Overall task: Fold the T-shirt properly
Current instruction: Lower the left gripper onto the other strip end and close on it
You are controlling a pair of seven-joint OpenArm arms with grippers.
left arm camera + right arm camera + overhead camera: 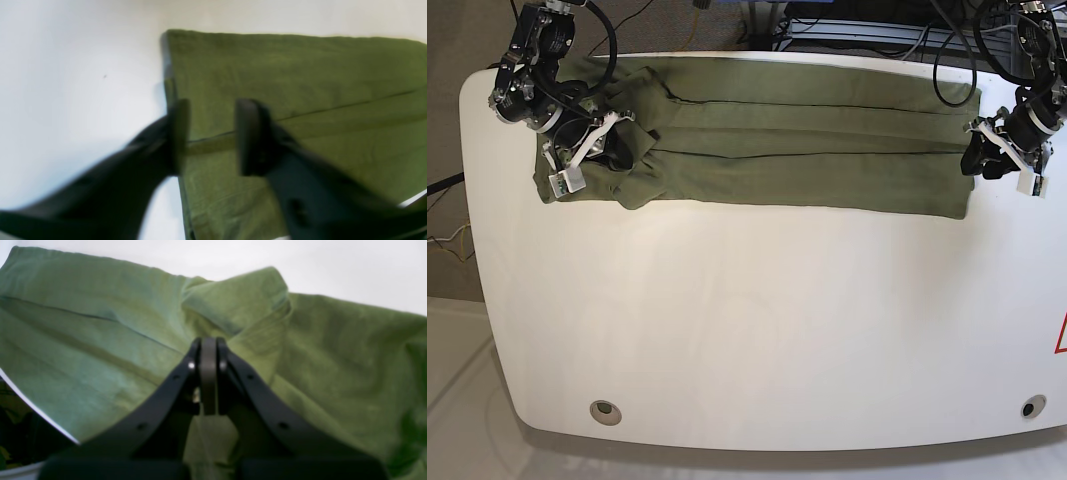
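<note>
Currently we list: olive-green cotton T-shirt, a long folded band along the white bench's far edge. Left tool stands wide astride its end hem; right tool, jaws together, hovers above its bunched end.

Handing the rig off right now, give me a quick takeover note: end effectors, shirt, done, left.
Left end effector: open, jaws straddling a folded edge at one end of the plain olive-green cotton T-shirt, nothing gripped.
Right end effector: shut, over the bunched end of the shirt; whether cloth is pinched cannot be told.
Shirt: lies as a long, narrow band along the far edge of the white table, with lengthwise folds visible.
Done: sides appear folded in lengthwise.
Left: the end under the right end effector is rumpled and needs smoothing; the band probably needs folding across its length.
</note>
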